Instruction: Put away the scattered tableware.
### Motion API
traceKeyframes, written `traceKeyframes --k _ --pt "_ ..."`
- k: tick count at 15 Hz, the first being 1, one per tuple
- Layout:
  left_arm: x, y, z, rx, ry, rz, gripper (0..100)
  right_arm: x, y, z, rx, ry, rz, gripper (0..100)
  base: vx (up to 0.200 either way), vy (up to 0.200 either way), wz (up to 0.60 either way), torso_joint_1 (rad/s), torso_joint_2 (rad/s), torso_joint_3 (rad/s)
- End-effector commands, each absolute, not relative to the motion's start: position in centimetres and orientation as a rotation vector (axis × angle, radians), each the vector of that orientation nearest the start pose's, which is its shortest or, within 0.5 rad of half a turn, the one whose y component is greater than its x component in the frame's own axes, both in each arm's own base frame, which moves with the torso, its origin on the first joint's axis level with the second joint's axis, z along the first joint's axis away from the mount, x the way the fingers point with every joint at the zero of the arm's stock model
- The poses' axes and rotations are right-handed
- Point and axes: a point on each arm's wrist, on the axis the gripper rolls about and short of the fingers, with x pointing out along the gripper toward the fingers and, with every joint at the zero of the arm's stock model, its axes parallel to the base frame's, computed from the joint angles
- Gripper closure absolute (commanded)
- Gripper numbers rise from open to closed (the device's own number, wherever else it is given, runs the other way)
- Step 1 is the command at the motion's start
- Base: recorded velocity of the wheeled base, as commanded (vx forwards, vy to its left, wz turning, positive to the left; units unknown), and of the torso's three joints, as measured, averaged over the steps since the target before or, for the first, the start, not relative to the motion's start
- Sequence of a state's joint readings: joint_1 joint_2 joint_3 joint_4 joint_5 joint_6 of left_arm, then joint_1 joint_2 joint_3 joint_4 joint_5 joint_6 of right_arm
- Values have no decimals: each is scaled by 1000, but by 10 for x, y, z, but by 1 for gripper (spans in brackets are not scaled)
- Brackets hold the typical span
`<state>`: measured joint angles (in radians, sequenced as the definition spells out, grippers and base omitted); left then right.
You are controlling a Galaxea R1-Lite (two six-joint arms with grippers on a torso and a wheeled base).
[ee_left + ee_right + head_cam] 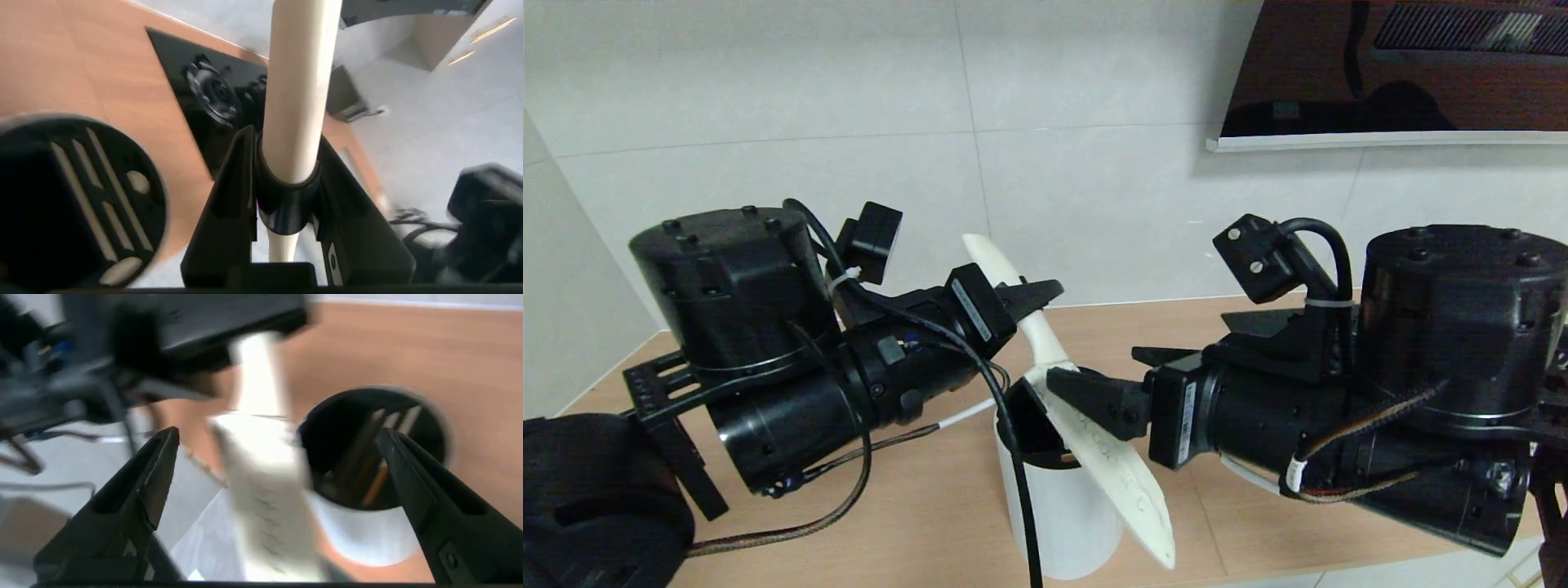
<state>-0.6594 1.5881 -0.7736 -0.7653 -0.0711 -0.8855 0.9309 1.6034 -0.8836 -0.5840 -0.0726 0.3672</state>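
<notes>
left pincer (1033, 304) pinches cream-white flat-bladed plastic utensil (1129, 482) by handle, tilted beside mouth of white cylindrical holder (1072, 518) on wooden table (915, 506) | right pincer (1094, 367) spread astride blade, likely backing away from it

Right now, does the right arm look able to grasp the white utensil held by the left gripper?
Probably yes. The right gripper is open, and the white utensil's blade already lies between its fingers, with nothing in the way. The left gripper is shut on the handle end.

Matt white plastic utensil (1131, 482), wood-grain countertop (915, 498)
</notes>
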Motion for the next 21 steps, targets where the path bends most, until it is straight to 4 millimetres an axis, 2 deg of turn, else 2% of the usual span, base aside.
traceKeyframes --k 1,4,10,14,19,21 --pt "222 -159 245 -809 284 -591 100 188 218 236 294 241 764 0 0 0 0 0 0 0" --pt "227 -141 274 -781 183 -444 100 194 206 242 302 212 726 0 0 0 0 0 0 0" --pt "229 -132 288 -759 188 -342 100 195 199 248 309 194 708 0 0 0 0 0 0 0" --pt "227 -135 279 -588 200 -190 100 195 200 248 309 195 708 0 0 0 0 0 0 0" --pt "208 -162 277 -479 141 -149 100 196 200 248 308 197 708 0 0 0 0 0 0 0" --pt "209 -170 266 -424 108 -149 100 196 200 247 307 198 707 0 0 0 0 0 0 0"
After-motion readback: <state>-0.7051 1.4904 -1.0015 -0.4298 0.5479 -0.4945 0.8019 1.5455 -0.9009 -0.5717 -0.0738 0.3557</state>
